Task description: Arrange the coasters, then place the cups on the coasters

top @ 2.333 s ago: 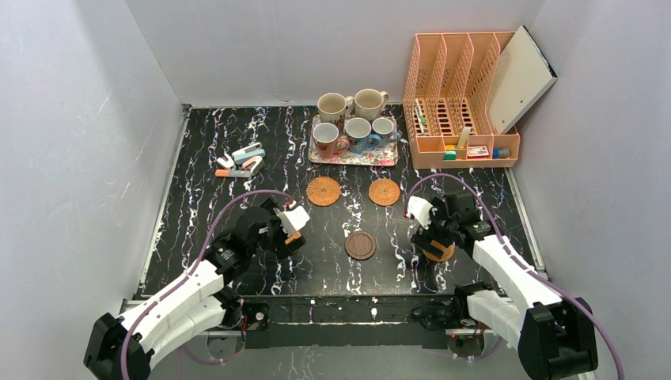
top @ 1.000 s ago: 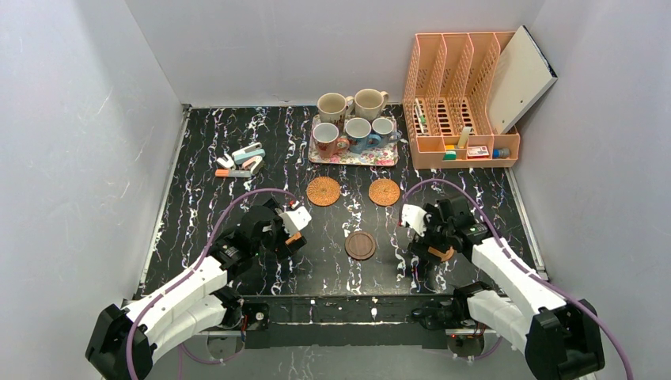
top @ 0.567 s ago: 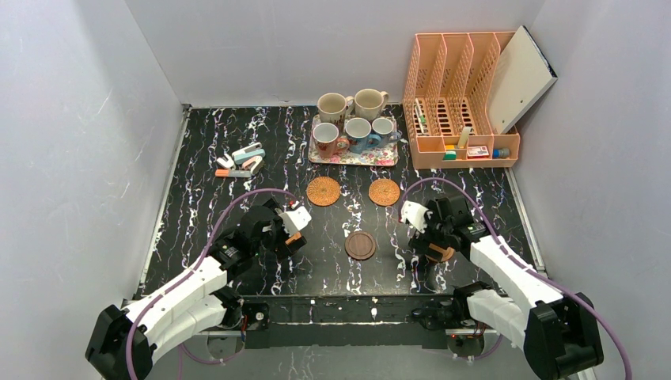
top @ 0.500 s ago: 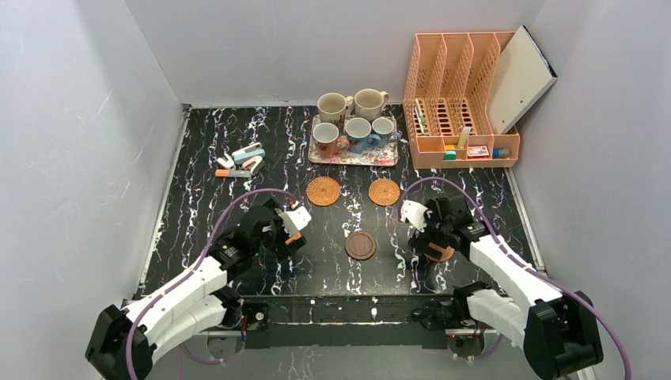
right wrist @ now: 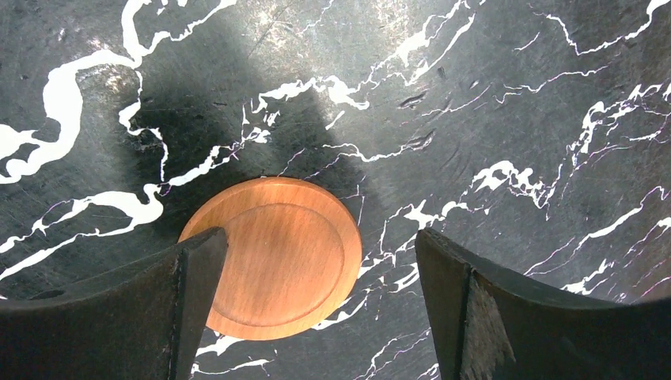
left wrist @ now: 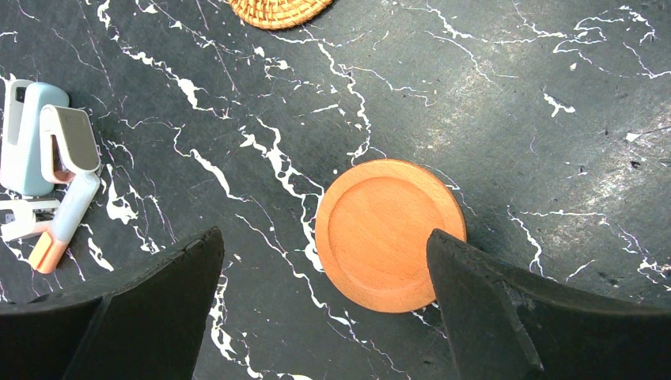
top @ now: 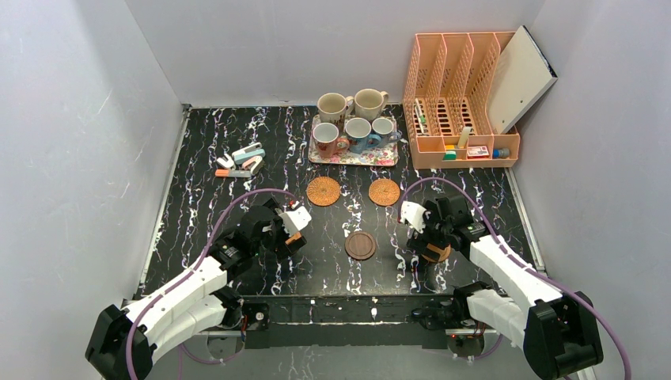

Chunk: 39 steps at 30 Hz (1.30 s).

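Right coaster (right wrist: 273, 257) lies flat on the bare marble table (top: 198, 206), open room all round, between the right gripper's (right wrist: 318, 237) spread-apart fingers, off-centre toward one. Left coaster (left wrist: 390, 233) lies likewise between the left gripper's (left wrist: 324, 237) wide-apart fingers. Dark coaster (top: 361, 245) sits between them, well apart.

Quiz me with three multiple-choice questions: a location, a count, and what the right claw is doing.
1. The dark brown coaster lies: A on the bare tabletop; B on the floral tray; C in the peach rack.
2. Woven coasters: A one; B two; C four.
3. The right claw, above an orange-brown coaster, is: A shut, empty; B open; C gripping it.
Answers: 1A, black marble surrounds it; 2B, a pair lies side by side; 3B, its fingers stand wide apart.
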Tool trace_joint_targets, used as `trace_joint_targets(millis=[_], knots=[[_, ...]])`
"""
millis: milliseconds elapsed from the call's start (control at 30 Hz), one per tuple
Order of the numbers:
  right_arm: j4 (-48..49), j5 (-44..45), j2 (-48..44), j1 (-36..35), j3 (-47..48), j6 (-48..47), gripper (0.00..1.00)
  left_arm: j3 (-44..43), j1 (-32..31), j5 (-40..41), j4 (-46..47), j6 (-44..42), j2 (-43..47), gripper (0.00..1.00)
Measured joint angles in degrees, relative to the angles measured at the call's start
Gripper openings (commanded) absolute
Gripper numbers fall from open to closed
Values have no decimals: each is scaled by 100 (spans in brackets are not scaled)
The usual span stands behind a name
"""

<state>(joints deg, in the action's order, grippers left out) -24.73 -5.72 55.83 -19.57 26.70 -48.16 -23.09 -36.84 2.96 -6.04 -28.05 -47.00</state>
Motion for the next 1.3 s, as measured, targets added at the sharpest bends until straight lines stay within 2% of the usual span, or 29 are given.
trace_joint_targets(millis=[300, 467, 633, 933, 1100, 1300], knots=[[-81, 365, 0, -7, 168, 138, 98, 0, 0, 0, 2, -2, -17, 98], [-234, 560, 199, -7, 1270, 446, 98, 0, 0, 2, 2, 0, -26, 98], [-157, 431, 1014, -7, 2922, 957, 91, 0, 0, 0, 2, 0, -13, 98], [-13, 24, 3167, -7, 4996, 1943, 95, 0, 0, -26, -2, 0, 4, 98], [166, 42, 3794, -7, 5346, 2262, 95, 0, 0, -81, -4, -2, 125, 98], [717, -101, 3875, -7, 5359, 2503, 96, 0, 0, -149, -11, -26, 92, 98]])
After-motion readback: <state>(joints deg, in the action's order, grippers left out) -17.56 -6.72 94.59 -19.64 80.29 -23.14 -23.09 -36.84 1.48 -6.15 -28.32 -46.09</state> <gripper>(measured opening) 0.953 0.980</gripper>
